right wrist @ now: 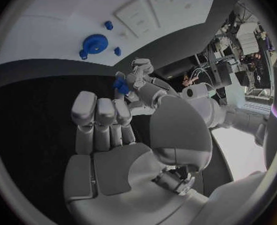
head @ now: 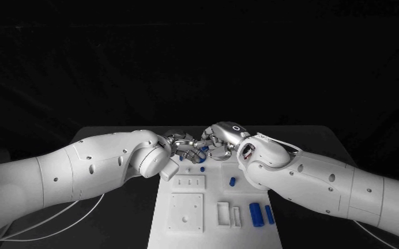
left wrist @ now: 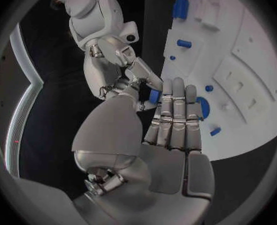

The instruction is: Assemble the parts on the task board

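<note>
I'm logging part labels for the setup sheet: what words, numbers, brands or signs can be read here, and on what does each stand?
None can be read.
The task board shows raised shapes and holes but no lettering.
The blue parts carry no marks.
The left hand and right hand show no brand or number.
The small blue part pinched in the left hand's fingers is plain.

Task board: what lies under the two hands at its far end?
Under the left hand and right hand, the task board shows a blue gear; head view hides most of it.
</note>
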Controlling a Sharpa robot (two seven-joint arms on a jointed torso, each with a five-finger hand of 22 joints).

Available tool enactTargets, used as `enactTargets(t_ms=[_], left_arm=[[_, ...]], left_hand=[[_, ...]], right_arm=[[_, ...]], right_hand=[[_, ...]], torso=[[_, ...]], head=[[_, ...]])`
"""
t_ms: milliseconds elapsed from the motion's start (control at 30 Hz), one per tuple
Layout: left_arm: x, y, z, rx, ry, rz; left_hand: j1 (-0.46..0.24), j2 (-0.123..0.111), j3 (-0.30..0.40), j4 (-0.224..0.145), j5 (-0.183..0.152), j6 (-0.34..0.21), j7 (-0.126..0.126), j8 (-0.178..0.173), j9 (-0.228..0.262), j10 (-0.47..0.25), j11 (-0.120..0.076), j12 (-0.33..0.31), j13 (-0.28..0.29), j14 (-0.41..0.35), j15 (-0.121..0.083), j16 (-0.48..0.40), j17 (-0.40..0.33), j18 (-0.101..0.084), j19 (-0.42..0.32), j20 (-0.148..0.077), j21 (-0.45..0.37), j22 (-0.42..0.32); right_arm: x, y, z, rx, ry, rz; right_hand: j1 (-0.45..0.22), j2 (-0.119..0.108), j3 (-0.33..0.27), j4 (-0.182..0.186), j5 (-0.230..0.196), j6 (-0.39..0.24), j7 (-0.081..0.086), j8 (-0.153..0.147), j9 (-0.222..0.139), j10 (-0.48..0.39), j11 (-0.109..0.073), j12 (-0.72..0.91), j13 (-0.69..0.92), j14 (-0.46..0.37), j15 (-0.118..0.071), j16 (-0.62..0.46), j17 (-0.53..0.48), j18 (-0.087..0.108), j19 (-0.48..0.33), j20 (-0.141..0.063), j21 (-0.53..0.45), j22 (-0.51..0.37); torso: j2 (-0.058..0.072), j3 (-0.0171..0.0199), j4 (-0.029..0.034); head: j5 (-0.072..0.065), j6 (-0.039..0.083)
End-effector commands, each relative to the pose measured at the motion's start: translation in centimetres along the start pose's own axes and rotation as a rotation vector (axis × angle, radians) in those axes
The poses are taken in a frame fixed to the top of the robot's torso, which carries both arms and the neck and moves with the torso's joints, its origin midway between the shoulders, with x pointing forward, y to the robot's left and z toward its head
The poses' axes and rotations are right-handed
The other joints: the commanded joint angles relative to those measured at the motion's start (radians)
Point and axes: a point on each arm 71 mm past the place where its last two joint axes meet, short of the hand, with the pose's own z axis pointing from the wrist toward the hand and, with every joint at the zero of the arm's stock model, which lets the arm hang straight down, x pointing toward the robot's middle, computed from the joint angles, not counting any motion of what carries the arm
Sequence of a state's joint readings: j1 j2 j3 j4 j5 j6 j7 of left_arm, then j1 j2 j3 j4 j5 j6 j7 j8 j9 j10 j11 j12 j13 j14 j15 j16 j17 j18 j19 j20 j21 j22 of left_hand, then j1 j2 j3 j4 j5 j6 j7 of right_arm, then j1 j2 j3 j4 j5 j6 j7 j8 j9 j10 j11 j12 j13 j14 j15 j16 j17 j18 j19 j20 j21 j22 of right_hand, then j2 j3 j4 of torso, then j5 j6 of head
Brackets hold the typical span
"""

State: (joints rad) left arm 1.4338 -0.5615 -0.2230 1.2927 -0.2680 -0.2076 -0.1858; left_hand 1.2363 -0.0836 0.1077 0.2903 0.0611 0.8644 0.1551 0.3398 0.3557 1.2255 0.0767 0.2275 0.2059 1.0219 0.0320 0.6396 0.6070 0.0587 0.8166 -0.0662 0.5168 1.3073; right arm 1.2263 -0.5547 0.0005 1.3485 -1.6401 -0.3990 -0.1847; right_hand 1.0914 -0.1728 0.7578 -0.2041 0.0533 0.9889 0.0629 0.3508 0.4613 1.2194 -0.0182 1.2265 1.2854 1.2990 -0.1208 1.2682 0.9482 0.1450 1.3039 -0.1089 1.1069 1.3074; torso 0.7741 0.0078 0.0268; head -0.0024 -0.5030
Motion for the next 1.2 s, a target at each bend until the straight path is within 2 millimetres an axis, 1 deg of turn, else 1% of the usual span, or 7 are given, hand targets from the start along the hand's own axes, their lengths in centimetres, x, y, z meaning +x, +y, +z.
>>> enactTargets(t_ms=[33,167,433,533,733,1067,1200], left_arm=[[0.21,0.01,0.04,0.004,0.009,0.004],[0.13,0.08,0.04,0.005,0.007,0.001],[0.36,0.06,0.04,0.008,0.019,0.003],[0.22,0.19,-0.04,0.006,0.015,0.001],[-0.47,0.53,-0.19,0.000,-0.001,-0.006],[-0.15,0.54,-0.10,-0.007,0.014,-0.018],[-0.03,0.53,-0.05,-0.012,0.020,-0.017]], left_hand=[[0.017,0.007,-0.003,0.000,0.001,0.003,0.002,0.001,0.000,-0.006,-0.001,-0.002,0.003,0.000,0.002,-0.002,0.002,-0.006,-0.010,0.000,0.001,0.016],[0.039,0.023,-0.009,-0.001,0.004,0.006,0.000,0.003,0.001,-0.005,-0.002,-0.001,0.006,0.000,0.002,-0.002,0.004,-0.006,-0.011,0.000,0.002,0.016],[0.158,0.086,-0.056,-0.003,0.016,0.023,-0.007,0.014,0.004,0.008,-0.010,0.001,0.016,0.000,0.002,-0.004,0.011,-0.009,-0.015,0.001,0.006,0.015],[0.167,0.093,-0.060,-0.003,0.020,0.024,-0.008,0.015,0.004,0.008,-0.010,0.000,0.017,0.000,0.003,-0.005,0.011,-0.009,-0.016,0.001,0.006,0.015],[0.158,0.091,-0.076,0.001,0.021,0.022,-0.006,0.013,0.003,0.007,-0.007,-0.002,0.018,0.000,0.004,-0.006,0.012,-0.011,-0.015,0.002,0.006,0.014],[0.164,0.096,-0.078,0.000,0.041,0.021,-0.006,0.012,0.002,0.007,-0.008,-0.004,0.019,-0.001,0.003,-0.008,0.012,-0.010,-0.016,0.002,0.005,0.013],[0.169,0.098,-0.079,0.000,0.055,0.023,-0.007,0.013,0.002,0.007,-0.008,-0.005,0.019,-0.002,0.004,-0.009,0.012,-0.010,-0.017,0.002,0.004,0.012]], right_arm=[[0.17,0.29,0.04,-0.016,0.014,-0.016],[0.32,0.22,0.05,-0.014,0.020,-0.018],[0.44,0.06,0.05,-0.009,0.025,-0.021],[0.45,-0.14,0.03,-0.004,0.027,-0.023],[0.45,-0.32,-0.04,0.000,0.029,-0.025],[0.50,-0.13,0.02,-0.004,0.029,-0.024],[0.50,-0.02,0.02,-0.007,0.028,-0.023]], right_hand=[[0.002,-0.008,0.007,0.001,0.001,0.039,0.027,0.001,0.001,-0.004,-0.003,0.003,0.001,0.000,-0.008,-0.003,0.001,0.117,-0.001,-0.006,0.003,0.011],[0.002,-0.008,0.007,0.001,0.001,0.039,0.027,0.001,0.001,-0.003,-0.003,0.003,0.001,0.000,-0.008,-0.004,0.001,0.117,-0.001,-0.006,0.003,0.011],[0.002,-0.008,0.007,0.002,0.001,0.039,0.027,0.001,0.001,-0.004,-0.003,0.003,0.001,0.000,-0.008,-0.004,0.001,0.117,0.000,-0.006,0.002,0.010],[0.001,-0.008,0.007,0.002,0.001,0.039,0.027,0.001,0.001,-0.004,-0.003,0.002,0.000,0.000,-0.008,-0.004,0.001,0.117,0.000,-0.006,0.002,0.010],[0.001,-0.008,0.008,0.002,0.001,0.039,0.027,0.001,0.001,-0.004,-0.003,0.002,0.000,0.000,-0.008,-0.004,0.002,0.117,0.000,-0.006,0.002,0.010],[0.001,-0.008,0.008,0.003,0.001,0.039,0.027,0.001,0.001,-0.002,-0.003,0.004,0.002,0.000,-0.008,-0.004,0.002,0.117,0.000,-0.006,0.002,0.010],[0.001,-0.008,0.008,0.003,0.001,0.039,0.027,0.001,0.002,-0.003,-0.003,0.003,0.002,0.000,-0.008,-0.004,0.002,0.117,0.000,-0.007,0.002,0.010]], torso=[[0.000,-0.0002,-0.0013],[0.000,-0.0006,-0.0012],[0.000,0.0000,0.0005],[0.000,-0.0007,-0.0006],[0.000,-0.0002,-0.0011],[0.000,-0.0012,-0.0006],[0.000,-0.0004,-0.0010]], head=[[-0.001,0.000],[-0.001,-0.001],[-0.002,-0.004],[-0.002,-0.003],[-0.003,-0.003],[-0.003,-0.003],[-0.003,-0.003]])
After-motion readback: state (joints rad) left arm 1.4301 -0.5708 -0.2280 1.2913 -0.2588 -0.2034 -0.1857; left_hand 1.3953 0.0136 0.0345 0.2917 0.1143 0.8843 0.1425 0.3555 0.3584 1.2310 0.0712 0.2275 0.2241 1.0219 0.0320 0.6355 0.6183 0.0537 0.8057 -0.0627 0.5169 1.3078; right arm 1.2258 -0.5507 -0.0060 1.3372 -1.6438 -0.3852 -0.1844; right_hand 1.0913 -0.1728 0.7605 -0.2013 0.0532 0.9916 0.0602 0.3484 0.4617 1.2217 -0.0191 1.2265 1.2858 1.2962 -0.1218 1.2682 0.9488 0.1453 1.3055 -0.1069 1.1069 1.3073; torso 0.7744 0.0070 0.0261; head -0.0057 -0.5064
